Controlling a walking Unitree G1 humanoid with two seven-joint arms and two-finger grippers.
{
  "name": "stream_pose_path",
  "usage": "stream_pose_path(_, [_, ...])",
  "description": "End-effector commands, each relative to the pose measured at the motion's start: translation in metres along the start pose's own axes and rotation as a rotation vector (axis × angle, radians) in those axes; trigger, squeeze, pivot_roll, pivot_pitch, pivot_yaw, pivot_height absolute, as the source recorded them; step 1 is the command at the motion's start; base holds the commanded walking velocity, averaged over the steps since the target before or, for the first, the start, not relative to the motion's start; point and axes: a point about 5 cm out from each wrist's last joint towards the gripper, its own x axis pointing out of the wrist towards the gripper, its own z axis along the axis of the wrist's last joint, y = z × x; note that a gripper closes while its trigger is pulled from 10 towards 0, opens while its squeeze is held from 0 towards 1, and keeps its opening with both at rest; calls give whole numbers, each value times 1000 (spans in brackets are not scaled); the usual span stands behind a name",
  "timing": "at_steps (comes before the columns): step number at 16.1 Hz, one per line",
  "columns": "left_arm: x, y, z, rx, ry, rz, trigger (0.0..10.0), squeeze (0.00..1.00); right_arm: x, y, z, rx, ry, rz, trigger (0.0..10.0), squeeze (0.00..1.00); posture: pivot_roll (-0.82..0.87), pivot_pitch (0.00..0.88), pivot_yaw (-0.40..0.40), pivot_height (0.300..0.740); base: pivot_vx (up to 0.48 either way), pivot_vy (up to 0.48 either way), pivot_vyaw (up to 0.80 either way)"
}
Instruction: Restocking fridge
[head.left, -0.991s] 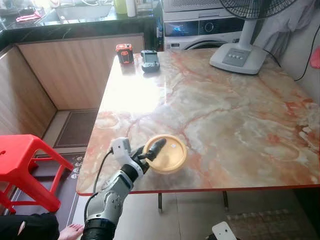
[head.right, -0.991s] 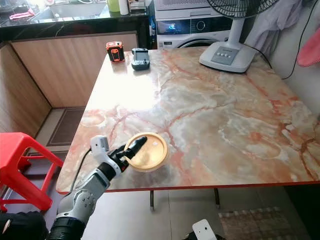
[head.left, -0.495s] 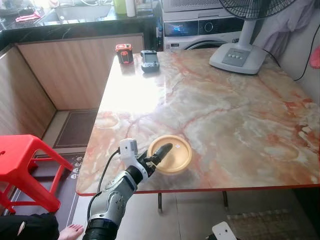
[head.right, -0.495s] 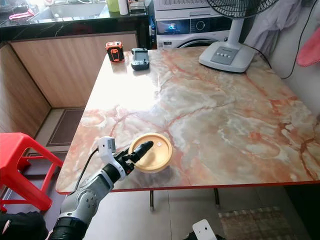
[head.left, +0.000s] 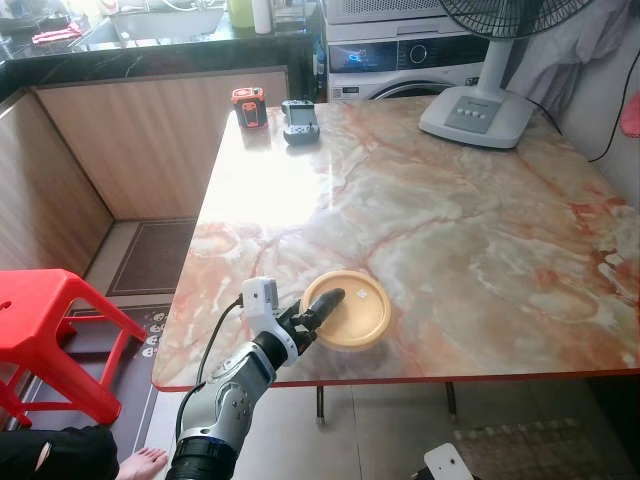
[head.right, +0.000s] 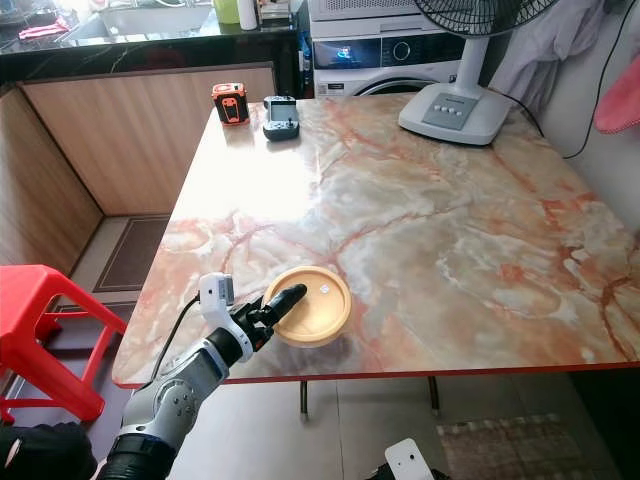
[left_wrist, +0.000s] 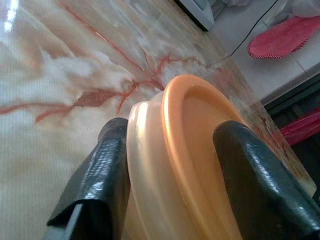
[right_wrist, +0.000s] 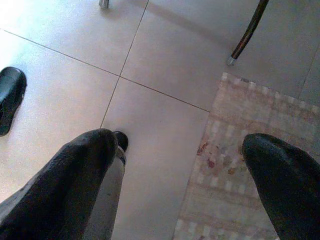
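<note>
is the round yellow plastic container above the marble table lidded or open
Lidded: the round yellow plastic container has its flat lid on top, held up off the marble table. The left gripper is clamped on its rim.

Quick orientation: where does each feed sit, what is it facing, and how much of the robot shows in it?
Left and right eye views: head cameras looking down over the marble table; both share the left arm and left tool on the orange container.
Left wrist view: looks along that tool's fingers, which grip the container's rim, table beyond.
Right wrist view: the idle right tool, fingers apart, faces the floor tiles and a rug.
</note>
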Motion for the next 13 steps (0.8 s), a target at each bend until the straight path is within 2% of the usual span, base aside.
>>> stream_pose_path(1, [0,2,1,7,3,6,0,0,0,0,1,-3,2,1,10000,0,-26,0,58,740,0,0,0])
stream_pose_path(13, [2,-1,20,-44,-133,-14,0,0,0,-1,2,0,-2,-3,10000,0,-25,0,56,740,0,0,0])
